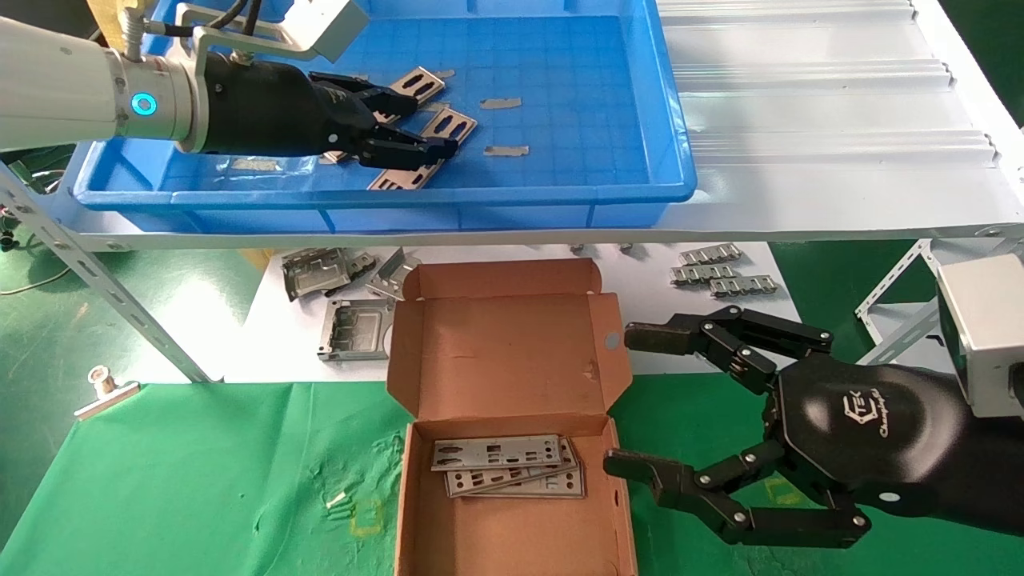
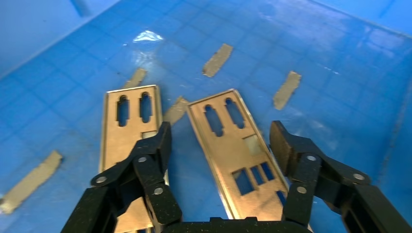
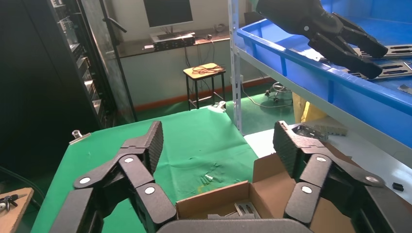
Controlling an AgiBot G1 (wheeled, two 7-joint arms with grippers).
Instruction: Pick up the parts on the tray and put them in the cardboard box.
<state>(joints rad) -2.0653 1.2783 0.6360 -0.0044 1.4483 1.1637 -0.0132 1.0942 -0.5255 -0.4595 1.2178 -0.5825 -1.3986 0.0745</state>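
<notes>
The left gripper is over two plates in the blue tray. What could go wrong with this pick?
1. The left gripper is open and straddles one part; a second part lies under one finger, so closing may push or catch it.
2. The plates are thin and lie flat on the tray, so the fingertips may slide over them.
3. Grey tape strips lie close by and could be dragged along.

Cardboard box (image 1: 512,512) open-topped; raised flap (image 1: 504,344) blocks its far side.
</notes>
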